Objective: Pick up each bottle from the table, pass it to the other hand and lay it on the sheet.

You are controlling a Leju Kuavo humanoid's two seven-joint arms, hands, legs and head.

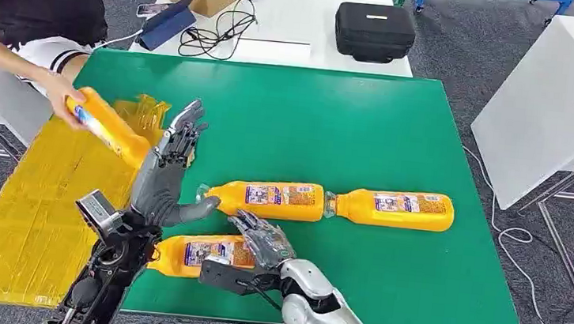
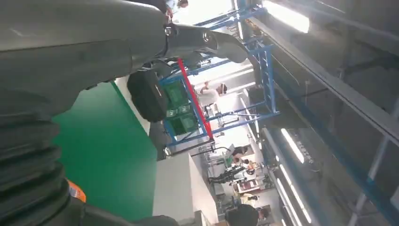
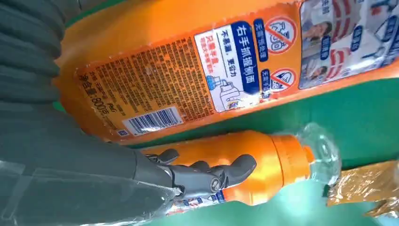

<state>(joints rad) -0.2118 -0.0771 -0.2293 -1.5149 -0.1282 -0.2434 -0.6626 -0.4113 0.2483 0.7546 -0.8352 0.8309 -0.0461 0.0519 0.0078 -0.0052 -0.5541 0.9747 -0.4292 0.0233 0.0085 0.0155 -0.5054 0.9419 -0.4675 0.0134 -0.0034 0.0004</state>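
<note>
Item: four orange bottles, labelled, each with a clear cap, on or by a green table (image 1: 382, 298).

- Nearest bottle (image 1: 189, 254): lying on its side at the near left of the green surface. The right hand (image 1: 260, 239) rests over its right end, fingers (image 3: 207, 176) draped across the body; whether it has a firm grip I cannot tell.
- Middle bottle (image 1: 268, 198): lying flat just beyond it, cap to the left.
- Right-hand bottle (image 1: 394, 208): lying flat, cap end almost touching the middle bottle's base.
- Fourth bottle (image 1: 109, 125): tilted over the yellow sheet (image 1: 25, 208) at the far left, held by a person's hand (image 1: 64, 97).

Left hand (image 1: 164, 170): raised upright between sheet and middle bottle, fingers spread, holding nothing.

Handling, by judgement: rigid plastic, apparently full so moderately heavy; smooth glossy label likely slippery; round body may roll. Best taken around the mid-body, leaving one end free for the receiving hand.
</note>
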